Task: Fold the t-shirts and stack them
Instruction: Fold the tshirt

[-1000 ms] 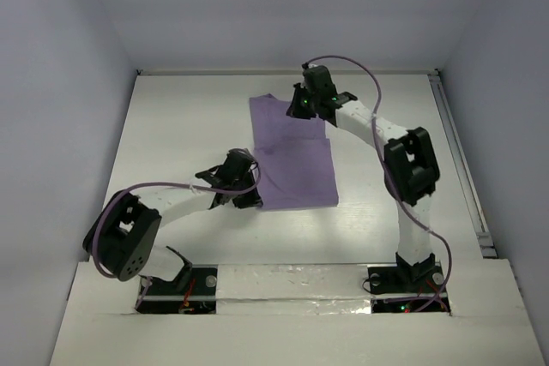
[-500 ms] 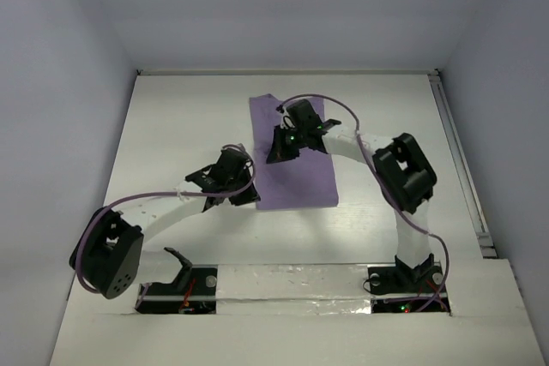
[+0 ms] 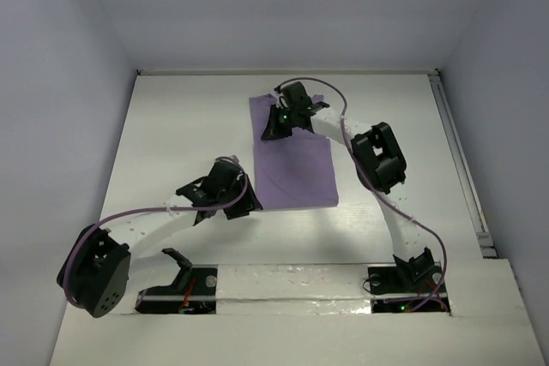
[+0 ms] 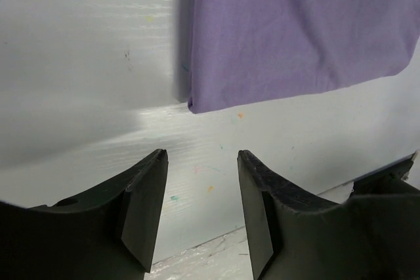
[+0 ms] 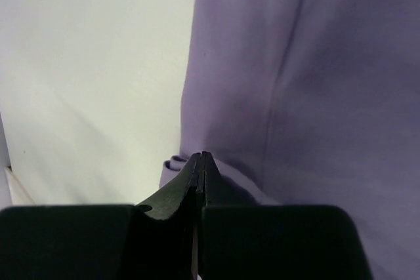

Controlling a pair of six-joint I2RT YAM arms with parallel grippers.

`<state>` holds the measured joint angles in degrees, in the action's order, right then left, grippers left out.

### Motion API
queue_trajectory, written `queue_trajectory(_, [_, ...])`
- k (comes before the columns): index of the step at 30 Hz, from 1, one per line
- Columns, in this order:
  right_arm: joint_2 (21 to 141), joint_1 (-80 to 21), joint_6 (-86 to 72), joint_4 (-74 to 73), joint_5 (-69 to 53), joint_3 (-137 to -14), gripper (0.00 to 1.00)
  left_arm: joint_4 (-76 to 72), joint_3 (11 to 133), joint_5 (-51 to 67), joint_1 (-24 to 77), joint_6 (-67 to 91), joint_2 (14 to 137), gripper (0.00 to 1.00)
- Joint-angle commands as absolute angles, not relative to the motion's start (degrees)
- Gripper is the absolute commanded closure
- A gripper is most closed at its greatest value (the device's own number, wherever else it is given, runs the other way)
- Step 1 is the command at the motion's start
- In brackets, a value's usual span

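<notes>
**A:** Where does the t-shirt (image 3: 296,169) lie, and what room is around it?

**B:** About mid-table (image 3: 180,126), folded to a narrow rectangle; bare surface lies broad at its 9 o'clock and 3 o'clock; it is narrower toward the back wall (image 3: 283,15) at 12 and toward the arm bases (image 3: 184,285) at 6.

**A:** Its long axis?

**B:** From 12 to 6 o'clock, the near end leaning slightly toward 5; near and left edges run straight; which end is the collar I cannot tell.

**A:** The left gripper (image 4: 202,155)?

**B:** Just off the near-left corner, at the shirt's 7 o'clock; jaws parted at a middling gap, holding nothing, only table beneath.

**A:** And the right gripper (image 5: 200,157)?

**B:** Over the far-left part, toward 11 o'clock; jaws pressed together, tips at the cloth's left edge, where a small curl (image 5: 172,163) bunches; whether cloth is pinched I cannot tell.
</notes>
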<state>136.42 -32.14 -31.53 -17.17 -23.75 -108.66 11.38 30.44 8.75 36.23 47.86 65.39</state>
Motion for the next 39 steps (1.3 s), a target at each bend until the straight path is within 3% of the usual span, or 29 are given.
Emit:
queue_trajectory(1, [130.18,-31.2,-31.82,-16.71,-22.67,-107.86,1.0,8.97,30.23,10.02,36.04,49.39,65.21,0.56])
queue_trajectory(6, [114.08,-30.67,-29.88,-14.94,-19.95,-93.82,0.99,3.62,30.06,9.93,36.04,52.91,67.32,0.54])
queue_trajectory(8, [100.18,-30.67,-30.06,-12.75,-16.8,-80.16,0.88,0.89,29.36,10.19,35.51,54.4,68.98,0.55])
queue_trajectory(9, [100.11,-30.67,-30.41,-12.74,-16.79,-75.46,0.88,0.88,29.36,10.28,35.51,54.58,69.6,0.56])
queue_trajectory(10, [96.71,-30.15,-31.02,-12.57,-15.92,-70.71,0.75,0.44,29.18,10.37,35.51,54.58,70.13,0.58])
queue_trajectory(13, [83.97,-28.39,-32.95,-13.26,-13.98,-53.74,0.57,0.44,29.0,10.2,35.51,54.32,71.72,0.62])
queue_trajectory(17, [71.31,-21.29,-35.07,-16.61,-16.78,-39.49,0.52,2.19,28.74,8.88,35.51,54.05,72.07,0.65])
queue_trajectory(22, [68.2,-18.72,-35.68,-16.97,-17.4,-31.39,0.44,3.78,27.95,6.86,35.51,53.26,71.72,0.61])
queue_trajectory(30, [75.67,-17.67,-38.49,-8.01,-20.91,-26.55,0.47,1.5,27.07,7.65,35.51,52.47,74.79,0.63])
queue_trajectory(39, [77.52,-17.67,-38.67,-6.5,-20.57,-26.81,0.67,0.61,26.72,6.68,35.51,52.21,75.76,0.75])
